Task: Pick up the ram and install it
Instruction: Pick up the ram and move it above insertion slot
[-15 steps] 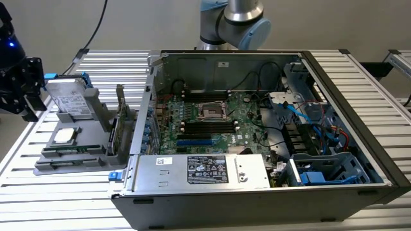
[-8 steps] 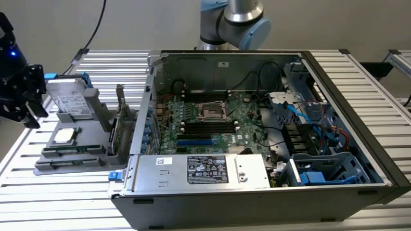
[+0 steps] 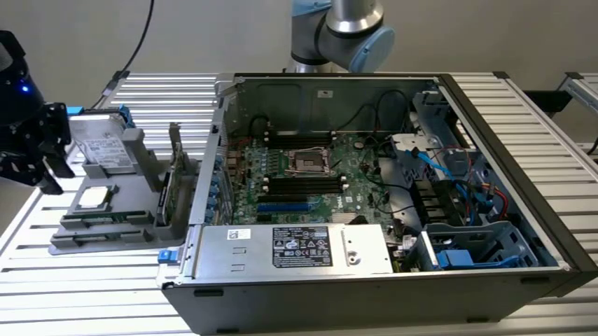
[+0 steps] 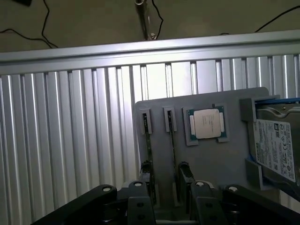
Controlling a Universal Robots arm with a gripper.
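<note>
Grey plastic tray [image 4: 215,164] holds the long, narrow green ram [image 4: 148,140] on edge, beside a square silver processor chip [image 4: 207,124]. Your black gripper [image 4: 166,204] hangs near it, jaws apart and empty. A tall green expansion card [image 3: 175,168] stands in the tray, at its end next to the open black computer case [image 3: 374,301].

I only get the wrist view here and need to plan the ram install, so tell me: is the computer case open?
Observer: Yes, the computer case lies open on its side, with the motherboard exposed.
Operator: Where is it from the grey holder?
Observer: It sits beside the grey holder, on the exterior view's right.
Operator: And the claw?
Observer: The claw hangs outside the case, at the holder's other side, on the exterior view's left.
</note>
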